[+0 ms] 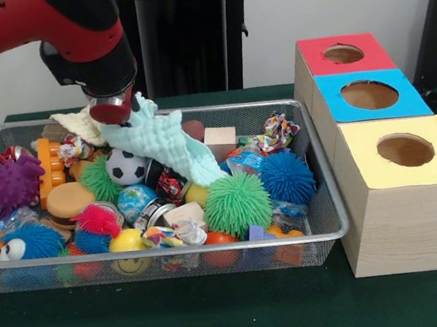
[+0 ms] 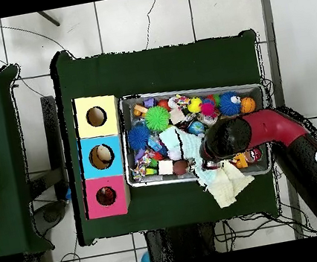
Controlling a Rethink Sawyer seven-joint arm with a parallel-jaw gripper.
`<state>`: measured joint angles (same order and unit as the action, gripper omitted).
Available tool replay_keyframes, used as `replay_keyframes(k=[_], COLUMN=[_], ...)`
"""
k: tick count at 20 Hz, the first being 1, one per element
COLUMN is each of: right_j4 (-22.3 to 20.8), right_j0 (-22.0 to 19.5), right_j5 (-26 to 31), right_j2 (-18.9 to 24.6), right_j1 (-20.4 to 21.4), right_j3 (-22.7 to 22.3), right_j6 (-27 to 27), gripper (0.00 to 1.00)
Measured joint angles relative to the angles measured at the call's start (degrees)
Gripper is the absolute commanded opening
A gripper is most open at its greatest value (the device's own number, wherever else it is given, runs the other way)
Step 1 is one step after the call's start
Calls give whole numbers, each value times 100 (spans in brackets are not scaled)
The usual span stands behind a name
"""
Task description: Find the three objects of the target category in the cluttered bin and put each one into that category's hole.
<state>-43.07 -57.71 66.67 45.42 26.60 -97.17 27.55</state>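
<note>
Gripper clamped on mint cloth (draped over toys), soccer ball beneath, green spiky ball nearby

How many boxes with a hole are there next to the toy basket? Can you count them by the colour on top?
red-topped box: 1
blue-topped box: 1
yellow-topped box: 1
Total: 3 boxes, each with one round hole in its top.
</note>
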Motion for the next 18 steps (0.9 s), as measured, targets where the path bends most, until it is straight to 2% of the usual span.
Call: replay_keyframes(k=[11, 18], right_j4=[790, 1163], right_j0=[-52, -91], right_j5=[201, 200], right_j2=[145, 276], right_j1=[6, 294], right_j3=[-36, -342], right_j6=[0, 0], gripper=[100, 100])
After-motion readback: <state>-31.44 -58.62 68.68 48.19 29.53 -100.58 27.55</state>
